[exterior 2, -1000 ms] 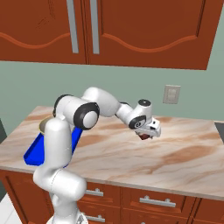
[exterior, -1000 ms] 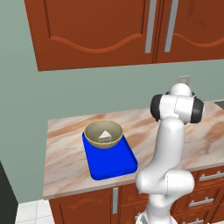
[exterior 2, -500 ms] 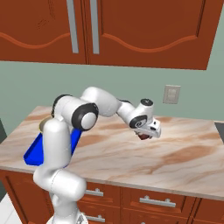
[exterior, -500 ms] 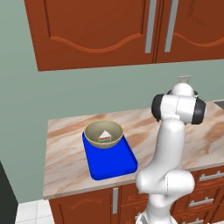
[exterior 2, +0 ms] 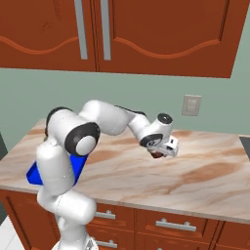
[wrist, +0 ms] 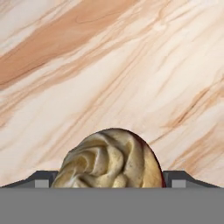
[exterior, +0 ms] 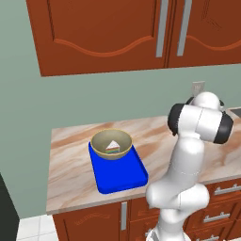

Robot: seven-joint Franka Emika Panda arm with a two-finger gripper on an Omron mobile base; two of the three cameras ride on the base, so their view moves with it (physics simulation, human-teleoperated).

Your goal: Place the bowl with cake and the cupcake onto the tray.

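Note:
The tan bowl [exterior: 100, 151] stands on the far end of the blue tray [exterior: 120, 175], with the white-topped cake slice [exterior: 112, 146] inside it. Over the marble counter to the right, my gripper [exterior 2: 159, 153] is shut on the cupcake [exterior 2: 156, 155]. In the hand view the cupcake [wrist: 109, 159] shows its swirled tan top between my dark fingertips [wrist: 42, 180], and the veined counter lies beyond it. In the left base view the arm's upper joint hides my hand.
The marble counter [exterior 2: 205, 171] stretches wide to the right of my hand. A wall outlet [exterior 2: 191, 105] sits behind it and wooden cabinets [exterior 2: 146, 34] hang overhead. The tray's near half [exterior: 123, 181] is bare blue.
The hand with the cupcake has barely shifted over the counter. Bowl, cake and tray stay where they were.

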